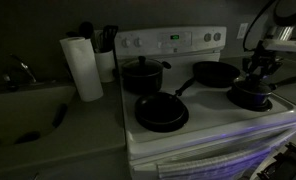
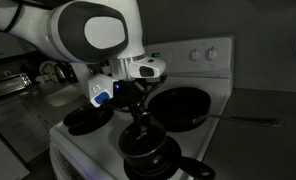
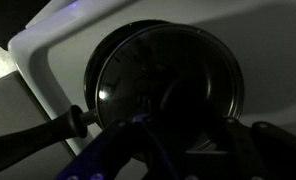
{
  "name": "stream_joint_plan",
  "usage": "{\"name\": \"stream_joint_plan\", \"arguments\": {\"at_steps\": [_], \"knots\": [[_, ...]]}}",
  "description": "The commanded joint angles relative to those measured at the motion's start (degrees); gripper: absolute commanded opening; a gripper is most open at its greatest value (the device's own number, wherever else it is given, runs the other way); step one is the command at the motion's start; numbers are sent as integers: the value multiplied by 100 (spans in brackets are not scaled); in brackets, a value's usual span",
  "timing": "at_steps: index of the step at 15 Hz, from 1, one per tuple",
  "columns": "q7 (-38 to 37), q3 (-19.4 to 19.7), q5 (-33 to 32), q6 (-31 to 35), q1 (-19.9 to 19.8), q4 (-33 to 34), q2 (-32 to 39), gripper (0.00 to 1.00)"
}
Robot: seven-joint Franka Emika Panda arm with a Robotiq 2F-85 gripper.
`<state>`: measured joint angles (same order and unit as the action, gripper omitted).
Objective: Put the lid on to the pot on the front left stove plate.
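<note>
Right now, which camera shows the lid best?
The wrist view: the lid fills most of the frame, rim and glassy top clear. In both exterior views it is a dark shape under the gripper, hard to tell from the pot.

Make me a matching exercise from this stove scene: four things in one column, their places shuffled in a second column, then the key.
Things
1. paper towel roll
2. taller black pot
3. wide black pan
4. lid

Places
A. directly under the claw
B. back burner, by the control panel
C. on the counter beside the cooker
D. front burner, long handle angled toward the back

Pairs: 1-C, 2-B, 3-D, 4-A
</note>
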<state>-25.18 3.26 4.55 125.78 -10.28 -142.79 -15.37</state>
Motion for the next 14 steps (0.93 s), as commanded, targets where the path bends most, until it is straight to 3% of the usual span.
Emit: {"name": "stream_joint_plan", "arguments": {"at_steps": [1, 4, 14], "knots": [[-38, -27, -41, 24, 77, 107, 337, 79], [-148, -44, -168, -58, 100, 134, 338, 98], [-712, -259, -1020, -898, 148, 507, -86, 100]]}}
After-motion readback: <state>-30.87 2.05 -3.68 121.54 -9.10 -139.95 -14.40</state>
